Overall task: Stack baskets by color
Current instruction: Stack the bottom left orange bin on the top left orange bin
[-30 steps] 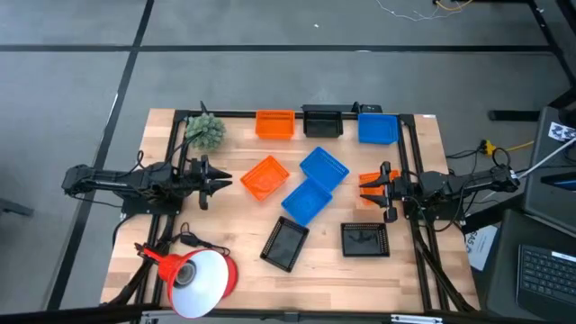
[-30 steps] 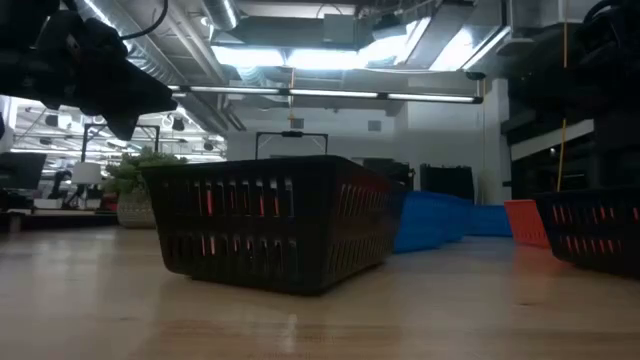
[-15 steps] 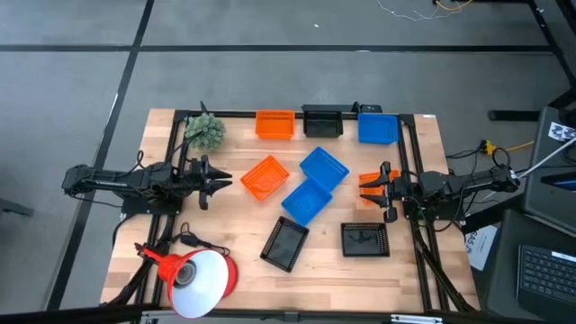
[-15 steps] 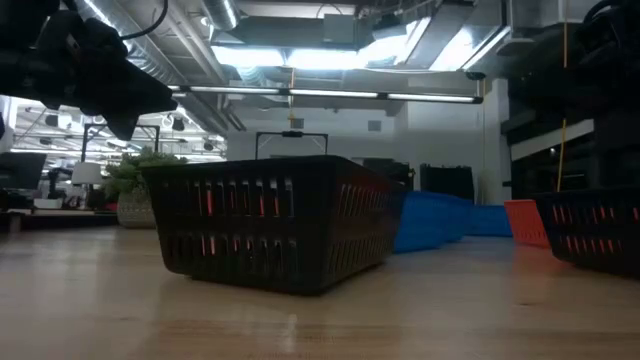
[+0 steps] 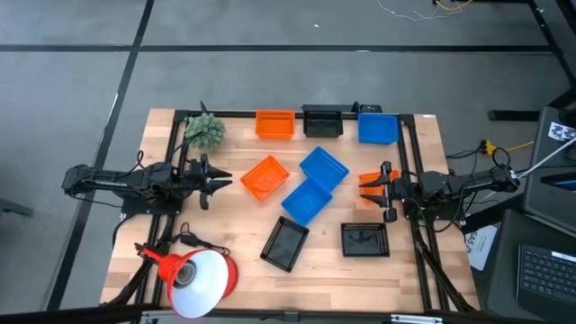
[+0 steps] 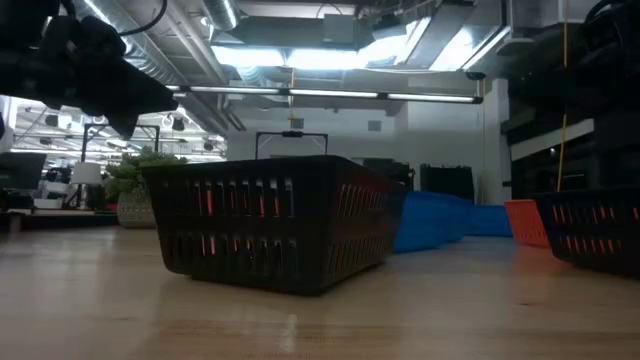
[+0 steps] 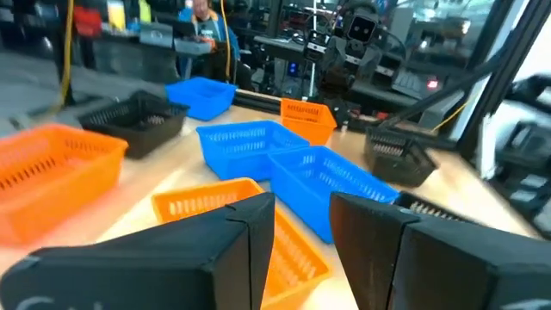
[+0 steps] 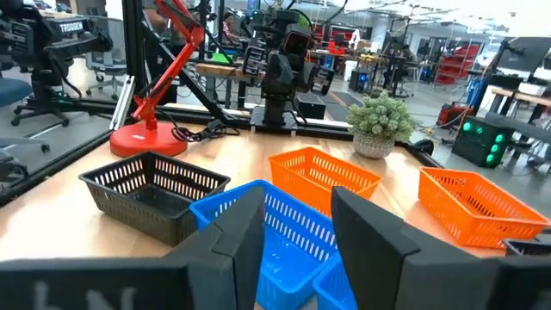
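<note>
Several baskets lie on the wooden table. Along the far edge stand an orange basket (image 5: 274,124), a black one (image 5: 322,121) and a blue one (image 5: 378,127). In the middle are an orange basket (image 5: 265,177) and two blue baskets (image 5: 324,167) (image 5: 307,200); the nearer blue one leans on the farther. Two black baskets (image 5: 285,243) (image 5: 364,239) sit nearer the front. Another orange basket (image 5: 370,179) lies under my right gripper (image 5: 367,188), which is open and level. My left gripper (image 5: 225,181) is open too, level, left of the middle orange basket (image 7: 215,207).
A small green plant (image 5: 205,131) stands at the far left corner. A red-orange lamp (image 5: 193,274) takes up the near left corner. Black frame rails (image 5: 407,153) run along the table's sides. Bare wood shows between the near black baskets and the front edge.
</note>
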